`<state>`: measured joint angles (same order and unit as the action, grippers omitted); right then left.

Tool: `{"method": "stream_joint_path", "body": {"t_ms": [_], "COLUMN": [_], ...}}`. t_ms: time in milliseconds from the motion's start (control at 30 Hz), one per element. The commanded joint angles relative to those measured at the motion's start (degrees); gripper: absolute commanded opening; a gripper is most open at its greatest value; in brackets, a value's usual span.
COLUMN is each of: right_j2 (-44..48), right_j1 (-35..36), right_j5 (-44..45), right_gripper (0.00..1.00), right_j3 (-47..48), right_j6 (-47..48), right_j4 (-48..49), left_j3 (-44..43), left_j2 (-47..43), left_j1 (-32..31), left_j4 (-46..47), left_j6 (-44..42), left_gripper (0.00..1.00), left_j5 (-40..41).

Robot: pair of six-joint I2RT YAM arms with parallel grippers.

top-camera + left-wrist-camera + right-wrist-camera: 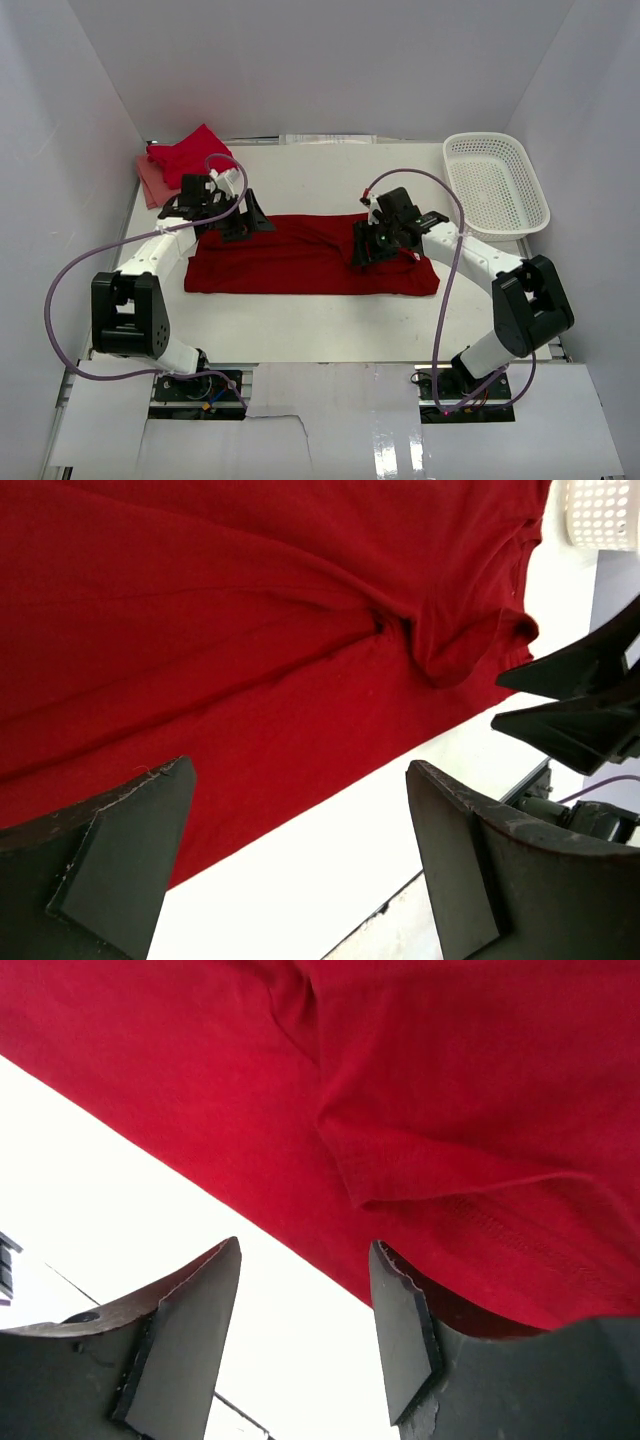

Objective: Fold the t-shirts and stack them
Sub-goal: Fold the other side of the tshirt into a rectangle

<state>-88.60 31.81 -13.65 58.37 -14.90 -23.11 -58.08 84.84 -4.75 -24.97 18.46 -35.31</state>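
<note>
Left gripper (244, 221) and right gripper (366, 249) both apart, empty, over shirt (300, 258) ends mid-frame. We'd pinch every layer at each end, lift level.

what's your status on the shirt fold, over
Left claw open, right claw open, both low over the red shirt. Shirt spread in a long band. Nothing in the way.

Pink shirt (150, 186) (mostly) under red heap (189, 154)
</note>
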Motion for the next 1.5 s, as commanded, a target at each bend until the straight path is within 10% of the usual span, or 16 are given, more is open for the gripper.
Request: {"method": "stream_joint_path", "body": {"t_ms": [0,633,1467], "right_j2": [2.6,-12.3,10.4], "right_j1": [-1.3,-4.7,-1.7], "right_j5": [3.0,13.3,17.8], "right_gripper": [0.61,0.51,0.51], "right_j3": [3.4,9.9,-5.2], "right_j6": [-0.1,0.7,-3.6], "right_j4": [-0.6,2.2,-6.9], "left_j3": [-6.0,-38.8,-42.7], "left_j2": [0.9,39.9,49.4], "left_j1": [-1.0,-24.9,-24.7], "left_j4": [0.1,7.2,12.3], "left_j6": [1.7,16.3,21.3], "left_gripper": [0.98,0.98,0.98], "left_j5": [-1.0,-6.2,-7.3]}}
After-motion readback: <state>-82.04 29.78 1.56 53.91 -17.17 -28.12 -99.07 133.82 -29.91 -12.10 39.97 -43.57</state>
